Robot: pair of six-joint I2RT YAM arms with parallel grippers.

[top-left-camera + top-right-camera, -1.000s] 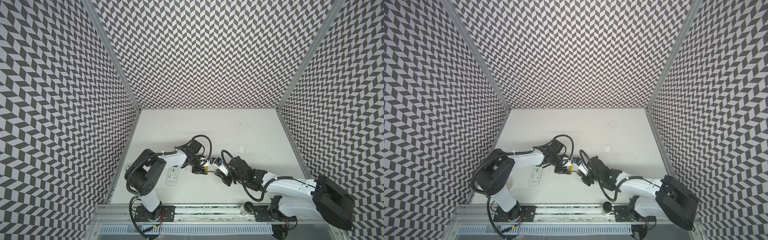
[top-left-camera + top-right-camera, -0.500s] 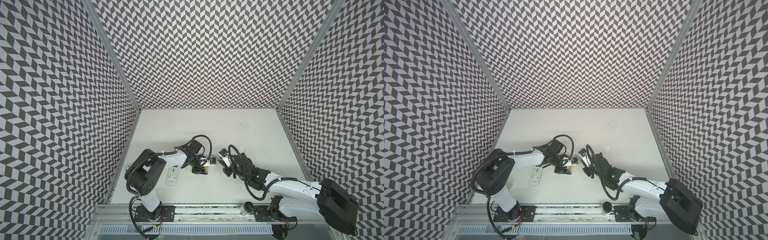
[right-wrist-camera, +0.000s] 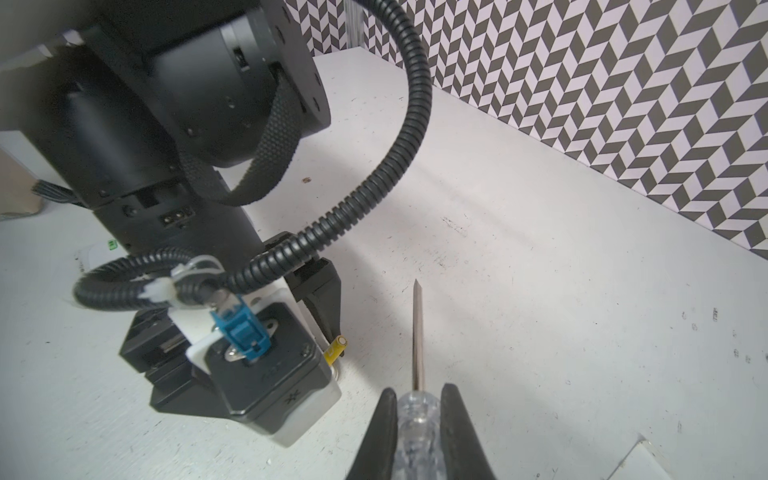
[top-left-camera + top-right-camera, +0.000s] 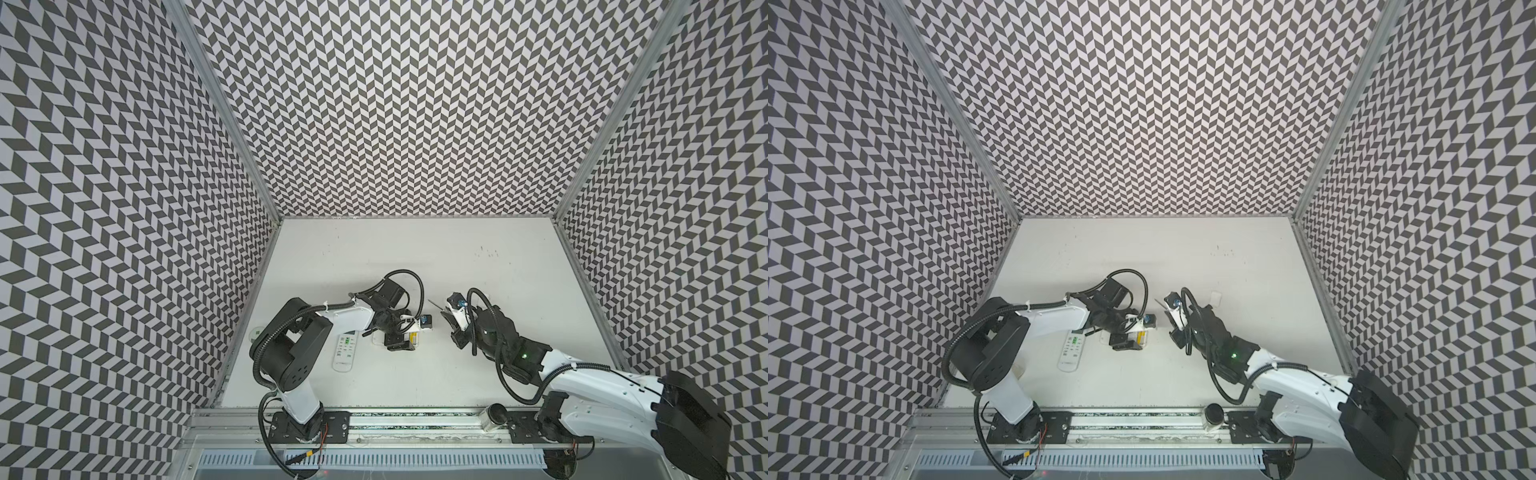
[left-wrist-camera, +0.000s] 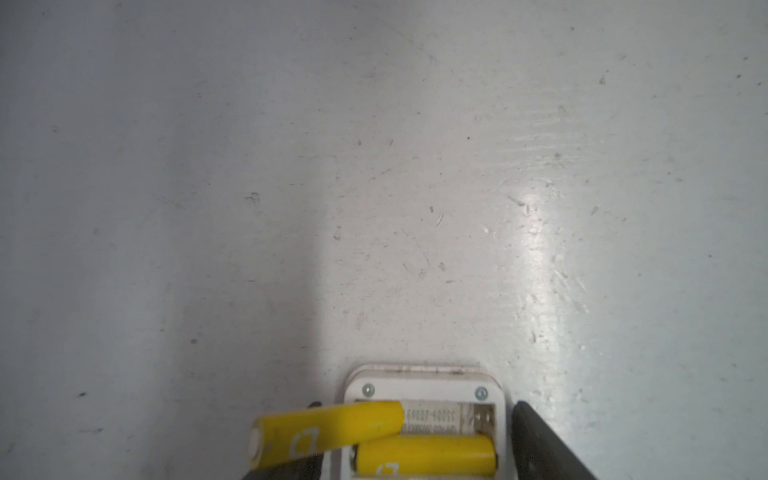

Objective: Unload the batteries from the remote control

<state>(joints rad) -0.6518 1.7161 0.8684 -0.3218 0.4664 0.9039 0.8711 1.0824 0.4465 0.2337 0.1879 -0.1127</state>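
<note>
- In both top views, the left gripper (image 4: 402,337) (image 4: 1130,336) stands low over the remote (image 4: 376,337) (image 4: 1103,338), with one jaw on each side of it. The batteries (image 4: 413,339) (image 4: 1143,337) show as a yellow patch between those jaws.
- The right gripper (image 4: 448,314) (image 4: 1169,312) hangs well apart from them. It is pinching a screwdriver (image 4: 436,304) (image 4: 1160,303).
- A second remote (image 4: 345,352) (image 4: 1072,352) lies buttons-up to the left of the left gripper, and its cells are out of sight. A small white cover (image 4: 1215,297) lies behind the right gripper.
- In the left wrist view, the jaws stand spread, with a thin gap at each wall of the remote (image 5: 424,384). They clamp nothing.
- The compartment is open. One yellow battery (image 5: 328,428) is tilted, with its free end raised over the wall beside one jaw. The other battery (image 5: 428,455) lies fully seated.
- In the right wrist view, the right gripper (image 3: 415,399) is pressed on the clear handle of the screwdriver (image 3: 417,332). The tip points past the left gripper and touches nothing. The raised battery's end (image 3: 337,348) shows beneath the left gripper.
- No black cells show in any view.
- Handling, as a judgement:
  - The cells should be light, stiff and smooth-cased, so they are likely to roll once free.
  - Take the tilted cell across its barrel near the raised end.
  - The seated cell probably needs levering at one end first.
  - The remote is light and may slide unless it is clamped.
</note>
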